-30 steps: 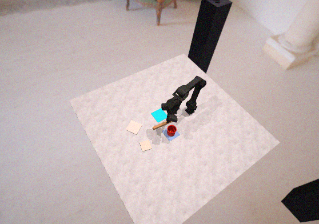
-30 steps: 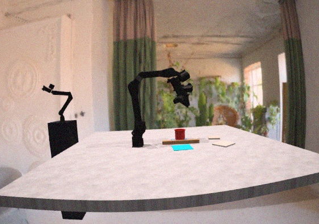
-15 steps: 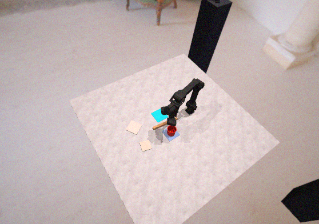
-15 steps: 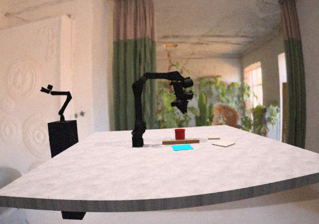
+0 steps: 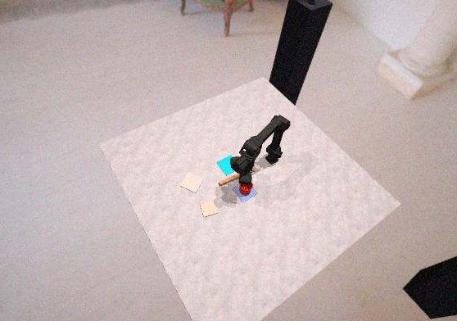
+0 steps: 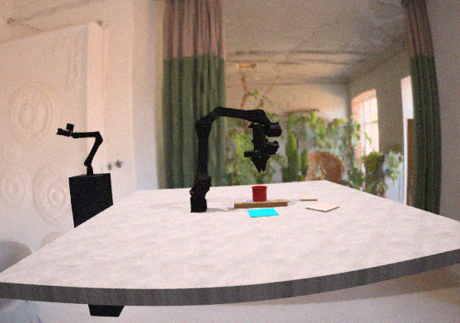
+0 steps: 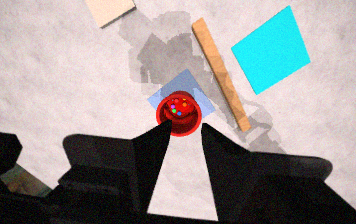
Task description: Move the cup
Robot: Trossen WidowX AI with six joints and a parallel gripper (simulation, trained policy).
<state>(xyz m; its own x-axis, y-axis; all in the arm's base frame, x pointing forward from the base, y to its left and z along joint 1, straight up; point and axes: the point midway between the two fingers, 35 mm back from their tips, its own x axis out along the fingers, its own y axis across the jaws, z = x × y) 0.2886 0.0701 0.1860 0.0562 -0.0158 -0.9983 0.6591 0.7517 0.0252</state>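
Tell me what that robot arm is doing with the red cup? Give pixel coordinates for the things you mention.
It isn't holding the cup. The gripper (image 6: 261, 170) (image 7: 186, 125) is partly open and hangs above the red cup (image 5: 246, 189) (image 6: 259, 194) (image 7: 179, 131). The cup stands upright on the blue pad (image 5: 246, 198) (image 7: 187, 80), with little colored marbles (image 7: 177, 108) inside. A wooden bar (image 5: 228, 179) (image 6: 260, 204) (image 7: 220, 75) lies between that pad and the bright cyan one (image 5: 226, 165) (image 6: 263, 212) (image 7: 271, 50).
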